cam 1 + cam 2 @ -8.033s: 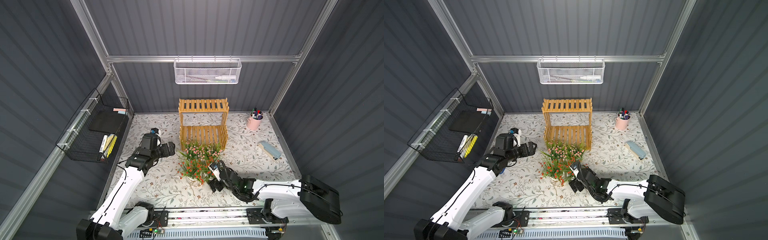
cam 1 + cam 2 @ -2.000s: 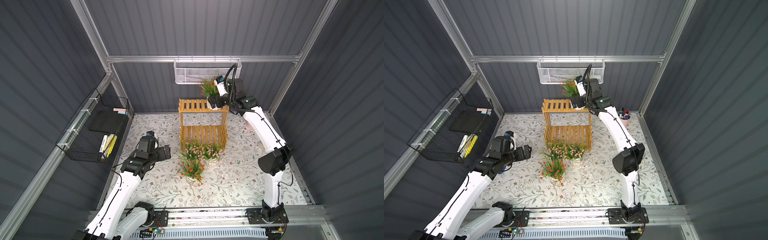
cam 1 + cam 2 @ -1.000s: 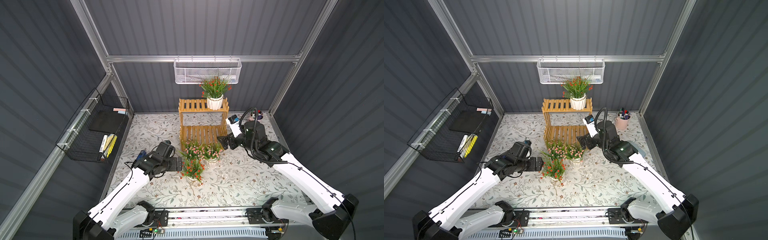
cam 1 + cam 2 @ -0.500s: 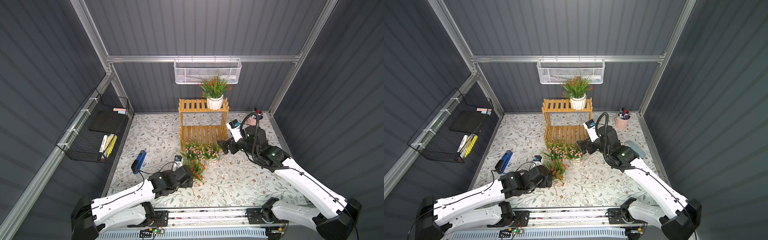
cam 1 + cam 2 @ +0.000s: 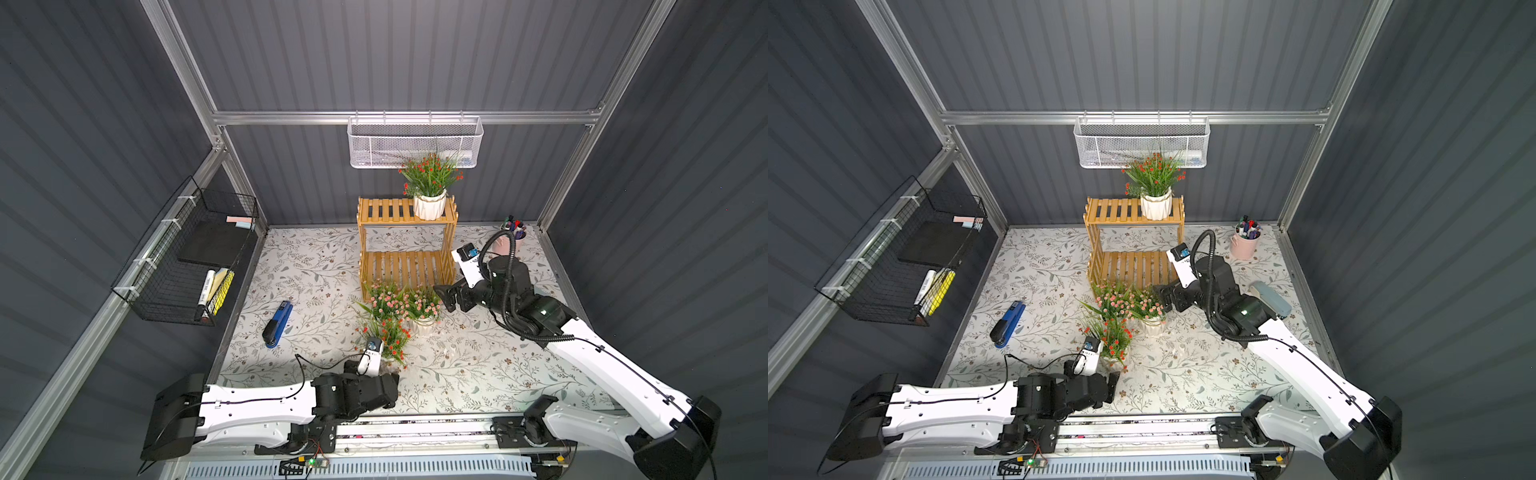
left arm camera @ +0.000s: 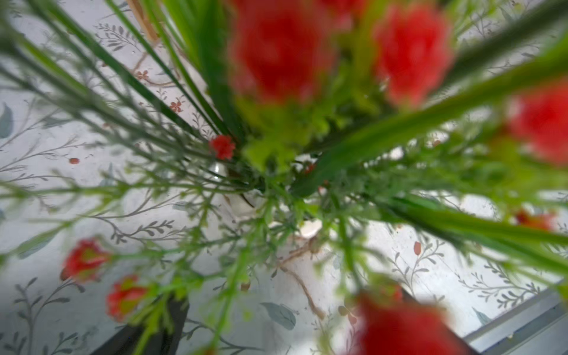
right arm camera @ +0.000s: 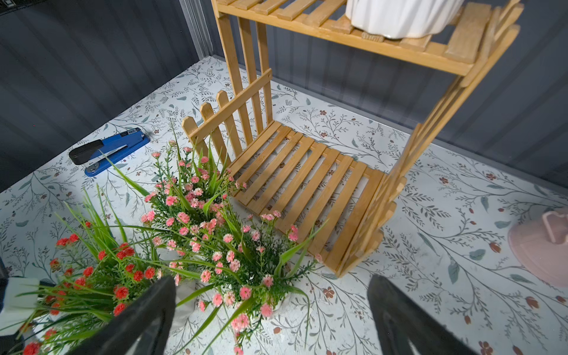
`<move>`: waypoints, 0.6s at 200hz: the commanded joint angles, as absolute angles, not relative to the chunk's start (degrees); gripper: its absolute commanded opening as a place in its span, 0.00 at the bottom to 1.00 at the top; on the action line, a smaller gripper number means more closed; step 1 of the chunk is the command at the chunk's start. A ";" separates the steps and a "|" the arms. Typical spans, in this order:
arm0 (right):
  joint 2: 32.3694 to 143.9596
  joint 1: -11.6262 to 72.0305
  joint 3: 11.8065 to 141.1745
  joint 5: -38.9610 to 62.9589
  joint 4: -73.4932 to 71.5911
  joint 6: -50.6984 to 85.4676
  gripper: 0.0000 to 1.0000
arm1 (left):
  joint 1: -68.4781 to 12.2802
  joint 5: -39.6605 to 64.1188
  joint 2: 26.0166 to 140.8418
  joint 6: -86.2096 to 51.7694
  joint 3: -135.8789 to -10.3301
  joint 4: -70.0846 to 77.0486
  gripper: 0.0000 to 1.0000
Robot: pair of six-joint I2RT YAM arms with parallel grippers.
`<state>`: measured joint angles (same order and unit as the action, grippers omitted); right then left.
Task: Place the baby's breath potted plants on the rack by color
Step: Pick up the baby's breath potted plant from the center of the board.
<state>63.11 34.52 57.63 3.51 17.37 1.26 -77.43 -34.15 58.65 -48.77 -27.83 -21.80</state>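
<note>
On the right end of the rack's point(image 5: 384, 210) point(image 5: 1113, 212) top tier stands one red baby's breath potted plant point(image 5: 430, 185) point(image 5: 1154, 174). Two pink plants point(image 5: 384, 297) point(image 5: 424, 306) point(image 7: 190, 196) point(image 7: 242, 261) and a second red one point(image 5: 390, 332) point(image 5: 1116, 334) point(image 6: 276, 52) stand on the mat in front of the rack. My left gripper point(image 5: 390, 375) point(image 6: 289, 299) is open, low at this red plant's pot point(image 6: 246, 206), with blurred foliage filling its view. My right gripper point(image 5: 443, 297) point(image 7: 272, 281) hangs open just right of the pink plants, empty.
A blue stapler point(image 5: 277, 324) point(image 7: 110, 150) lies on the mat to the left. A pink cup of pens point(image 5: 1245, 243) stands at the back right, with a grey-blue object point(image 5: 1271, 300) by my right arm. On the walls hang a white mesh basket point(image 5: 415, 143) and a black wire basket point(image 5: 187, 266).
My right gripper set a red plant on the rack's top tier, let go and came down beside the pink plants. My left arm swung round to the front, low at the other red plant.
</note>
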 commanded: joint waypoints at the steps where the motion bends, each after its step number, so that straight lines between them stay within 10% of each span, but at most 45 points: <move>1: 62.38 34.61 56.95 4.21 16.47 1.67 0.99 | -77.78 -35.64 58.96 -44.28 -25.59 -11.79 0.99; 120: 65.92 34.69 57.48 5.51 15.20 1.75 0.99 | -71.86 -40.46 66.43 -37.53 -20.07 7.29 0.99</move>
